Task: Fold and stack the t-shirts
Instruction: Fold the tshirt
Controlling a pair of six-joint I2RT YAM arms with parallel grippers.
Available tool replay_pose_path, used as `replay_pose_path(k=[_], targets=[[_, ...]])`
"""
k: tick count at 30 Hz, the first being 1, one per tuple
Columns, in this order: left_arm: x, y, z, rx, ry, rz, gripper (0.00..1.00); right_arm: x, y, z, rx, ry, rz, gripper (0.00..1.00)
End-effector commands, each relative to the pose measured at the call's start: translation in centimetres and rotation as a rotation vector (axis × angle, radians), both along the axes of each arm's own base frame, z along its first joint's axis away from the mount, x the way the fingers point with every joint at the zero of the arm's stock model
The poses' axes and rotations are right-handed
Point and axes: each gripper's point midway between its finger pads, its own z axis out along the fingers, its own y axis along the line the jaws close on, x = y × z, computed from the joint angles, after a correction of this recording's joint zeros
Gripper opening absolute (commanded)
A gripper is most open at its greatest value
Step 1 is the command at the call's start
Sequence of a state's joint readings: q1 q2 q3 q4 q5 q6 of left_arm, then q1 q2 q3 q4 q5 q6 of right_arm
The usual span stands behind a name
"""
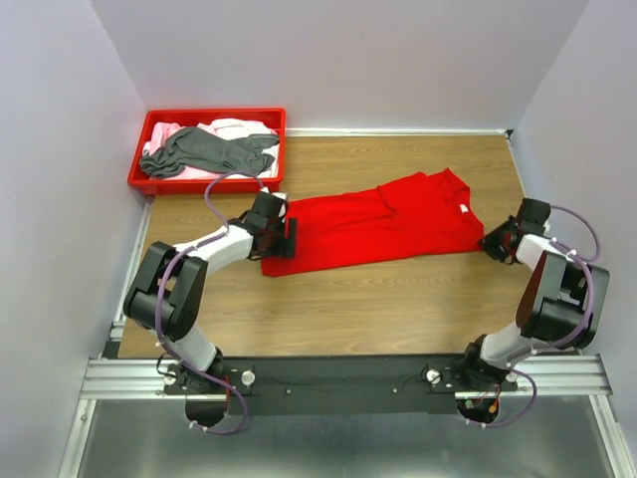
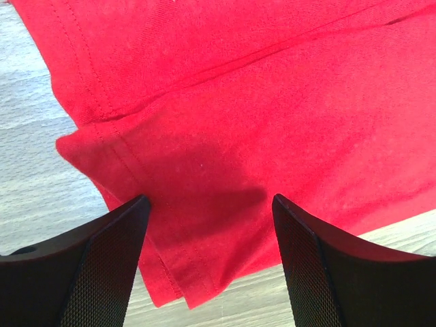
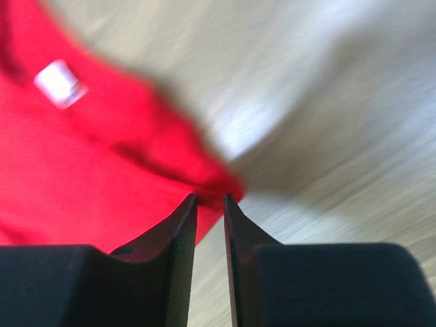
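Table (image 1: 398, 299): the red t-shirt (image 1: 378, 224) lies across its middle, partly folded lengthwise. A grey t-shirt (image 1: 204, 151) and pale pink ones (image 1: 239, 127) sit heaped in the tray (image 1: 199, 187), far left. Expect light, limp cloth that sags, so take corners and hems. Your left gripper (image 2: 211, 201), jaws spread wide, straddles the hem corner, holding nothing. Your right gripper (image 3: 210, 197), jaws nearly together, meets the shoulder edge near the neck label (image 3: 60, 83); blur hides any pinch.

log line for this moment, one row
left hand open over red shirt hem | right hand at shirt corner, grip unclear
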State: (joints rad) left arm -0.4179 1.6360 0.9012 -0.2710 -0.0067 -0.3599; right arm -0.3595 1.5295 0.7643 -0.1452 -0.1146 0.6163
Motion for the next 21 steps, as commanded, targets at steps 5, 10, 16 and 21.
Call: replay_pose_path(k=[5, 10, 16, 21], targets=[[-5.4, 2.6, -4.2, 0.036, 0.202, 0.055, 0.81, 0.4, -4.5, -3.5, 0.022, 0.014, -0.168, 0.25], [-5.8, 2.5, -3.5, 0.000, 0.184, 0.065, 0.81, 2.2, -4.4, -2.9, 0.043, -0.015, -0.105, 0.23], [-4.2, 2.0, 0.4, -0.043, 0.079, 0.071, 0.85, 2.5, -2.9, 1.5, -0.013, -0.098, -0.004, 0.34], [-1.8, 3.1, 5.4, 0.019, -0.044, 0.104, 0.86, 2.1, 0.5, 4.3, -0.003, -0.145, 0.090, 0.50]])
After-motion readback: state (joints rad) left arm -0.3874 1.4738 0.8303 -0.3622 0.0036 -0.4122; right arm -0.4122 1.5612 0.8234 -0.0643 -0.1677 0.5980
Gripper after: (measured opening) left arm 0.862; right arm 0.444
